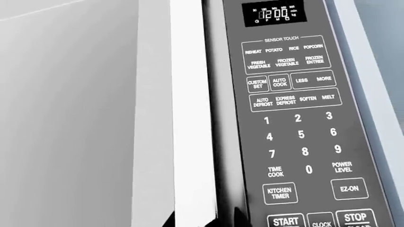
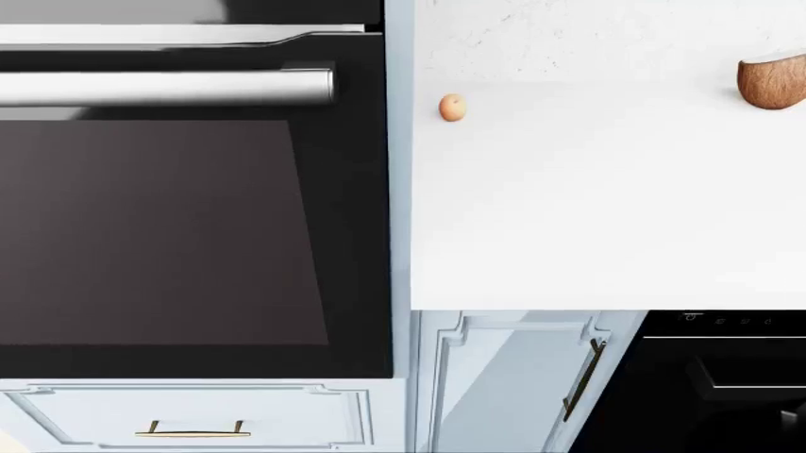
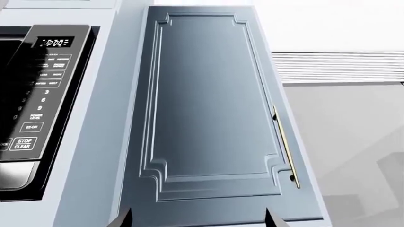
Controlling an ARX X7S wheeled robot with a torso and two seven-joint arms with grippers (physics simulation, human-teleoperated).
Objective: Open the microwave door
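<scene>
The microwave's grey control panel (image 1: 296, 118) fills the left wrist view, its display reading 12:00. Beside the panel runs the door's white vertical handle bar (image 1: 189, 118), with a pale surface beyond it. My left gripper (image 1: 202, 220) sits at the handle's lower part, one dark fingertip (image 1: 168, 221) on each side of the bar, closed against it. The right wrist view shows the microwave (image 3: 44, 94) off to one side. My right gripper (image 3: 197, 218) is open, facing a blue cabinet door (image 3: 208, 109) with nothing between its fingers. Neither the microwave nor a gripper shows in the head view.
The head view looks down on a wall oven (image 2: 164, 236) with a silver handle (image 2: 164, 87). Next to it is a white counter (image 2: 605, 208) with a small orange ball (image 2: 452, 107) and a wooden bowl (image 2: 772, 82). The blue cabinet has a brass handle (image 3: 285, 146).
</scene>
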